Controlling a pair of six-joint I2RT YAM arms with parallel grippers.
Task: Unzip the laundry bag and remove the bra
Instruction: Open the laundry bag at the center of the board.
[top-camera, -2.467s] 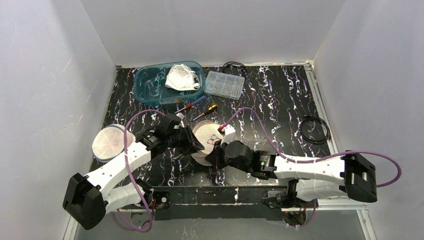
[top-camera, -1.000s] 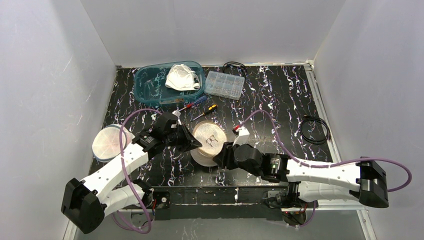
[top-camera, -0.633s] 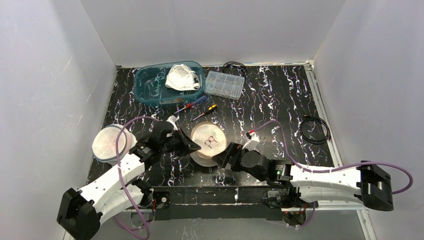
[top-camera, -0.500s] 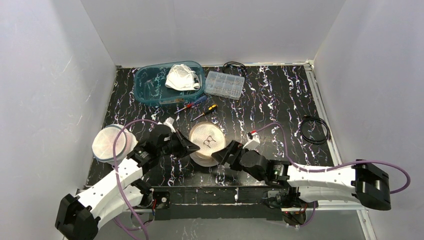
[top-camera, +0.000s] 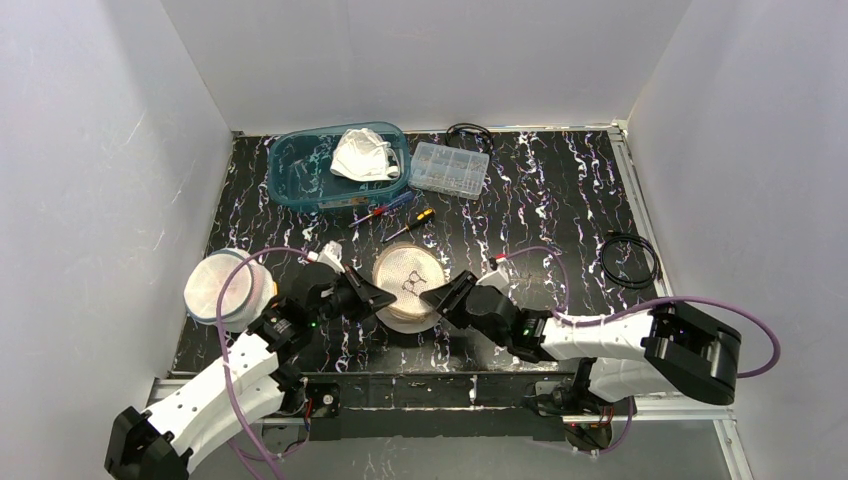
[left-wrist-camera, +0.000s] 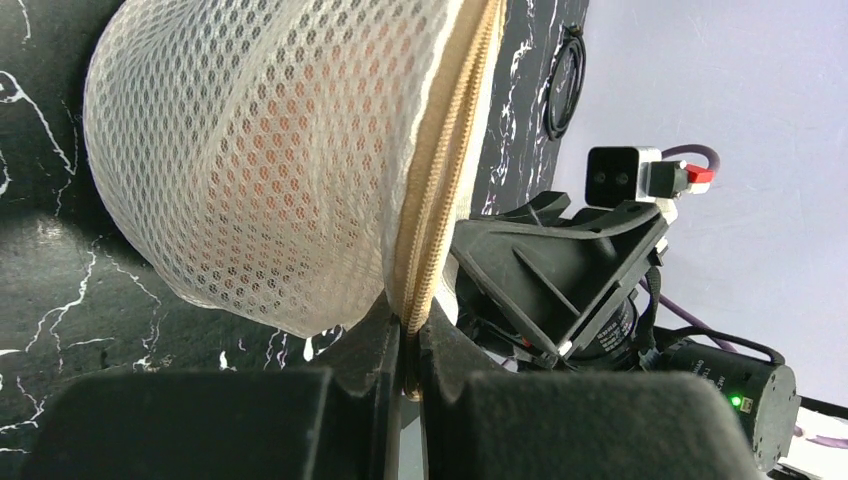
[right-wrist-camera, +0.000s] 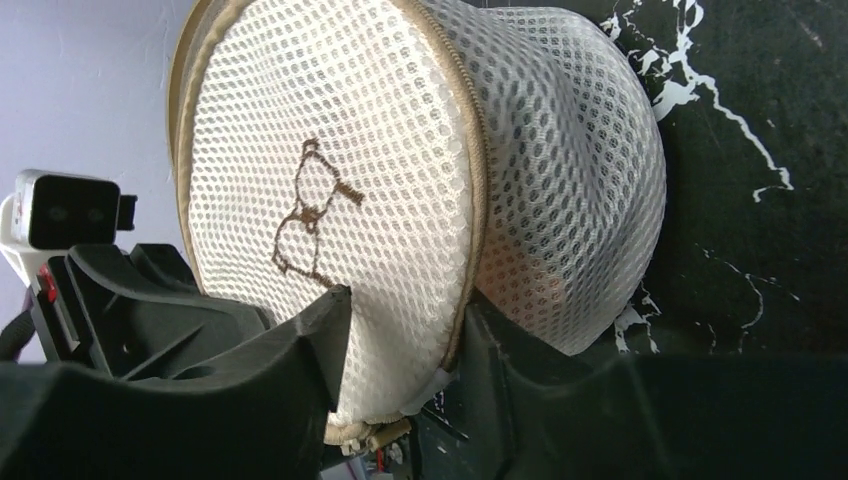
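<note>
**Laundry bag (top-camera: 408, 280) gripped at its near rim, zip seen closed**

The round mesh laundry bag is found at the near middle of the table (top-camera: 560, 200), between the two arms. Something pinkish is seen through the mesh in the left wrist view, but its shape cannot be made out. The zip (left-wrist-camera: 445, 170) is seen closed along the stretch in view.

The flat face, marked with a brown stitched motif (right-wrist-camera: 310, 215), is turned upward, and the domed side is turned toward the table. As the bag is round, no long axis can be told; the zip seam is run around the rim.

The fingers of the left gripper (left-wrist-camera: 404, 335) are pressed together on the zip seam at the near-left of the rim. The right gripper (right-wrist-camera: 405, 320) is set astride the rim at the near-right, with one finger against the flat face and the other against the domed side. Whether the mesh is truly clamped there cannot be told.

At the back left, a teal bin (top-camera: 290, 150) is seen with a crumpled white cloth (top-camera: 363, 155) in it. Just beside it on the right, a clear compartment box (top-camera: 450, 168) is placed, holding pieces too small to tell. Two screwdrivers (top-camera: 385, 210) are laid between the bin and the bag, apart from both. A round pale mesh item (top-camera: 222, 287) is seen beside the left arm, and a coiled black cable (top-camera: 630, 262) is laid well apart near the right edge.
</note>
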